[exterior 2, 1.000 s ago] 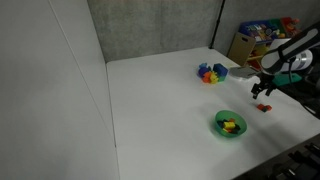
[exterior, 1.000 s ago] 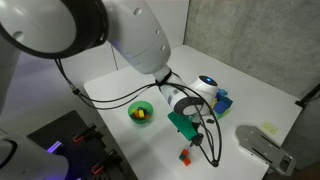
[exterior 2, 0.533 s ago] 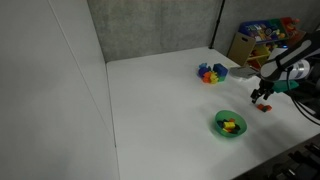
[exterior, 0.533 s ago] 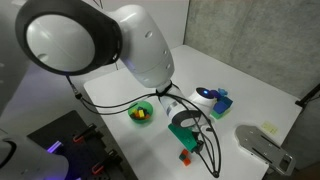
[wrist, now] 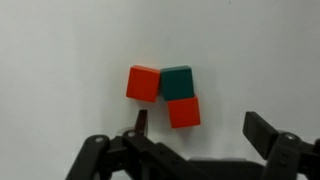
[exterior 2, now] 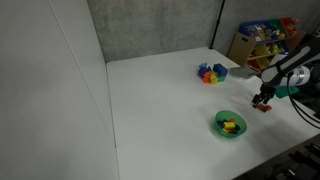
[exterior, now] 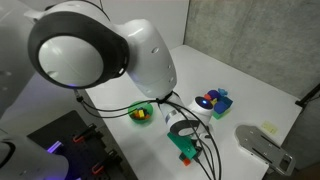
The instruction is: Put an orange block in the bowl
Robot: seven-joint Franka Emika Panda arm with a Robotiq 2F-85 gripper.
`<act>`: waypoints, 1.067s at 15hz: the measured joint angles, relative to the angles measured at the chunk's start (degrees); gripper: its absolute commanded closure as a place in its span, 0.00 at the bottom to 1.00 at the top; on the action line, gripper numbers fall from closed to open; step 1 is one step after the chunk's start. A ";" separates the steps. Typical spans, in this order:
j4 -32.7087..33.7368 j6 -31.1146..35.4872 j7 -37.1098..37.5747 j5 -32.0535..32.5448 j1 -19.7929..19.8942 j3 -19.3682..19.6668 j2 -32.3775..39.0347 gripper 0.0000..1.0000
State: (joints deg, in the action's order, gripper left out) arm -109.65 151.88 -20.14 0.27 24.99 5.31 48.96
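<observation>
— Gripper (wrist: 200,130) looks spread wide to me, with nothing held. Agree?
— Yes. In the wrist view its dark fingers (wrist: 262,130) stand well apart along the near edge, over the white table (wrist: 60,50).
— And the orange block (wrist: 184,112)?
— Lying on the table just beyond the fingers, touching a dark green cube (wrist: 177,81). A second orange cube (wrist: 143,83) sits against that green cube's left side.
— Where is the bowl (exterior 2: 219,124)?
— In an exterior view it is near the gripper but apart from it, bright green, with something yellow (exterior 2: 229,125) inside. The multicoloured pile (exterior 2: 210,73) lies farther back.
</observation>
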 measured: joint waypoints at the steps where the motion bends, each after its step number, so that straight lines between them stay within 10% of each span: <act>1: 0.00 0.00 -0.44 0.00 0.25 -0.20 0.17 0.44; 7: 0.01 0.00 -0.88 0.00 0.52 -0.78 0.41 0.92; 16: -0.19 -0.47 -0.01 0.00 -1.31 -1.70 -3.96 0.91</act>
State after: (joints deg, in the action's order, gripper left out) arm -109.84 151.41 -20.15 0.27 23.69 3.61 45.00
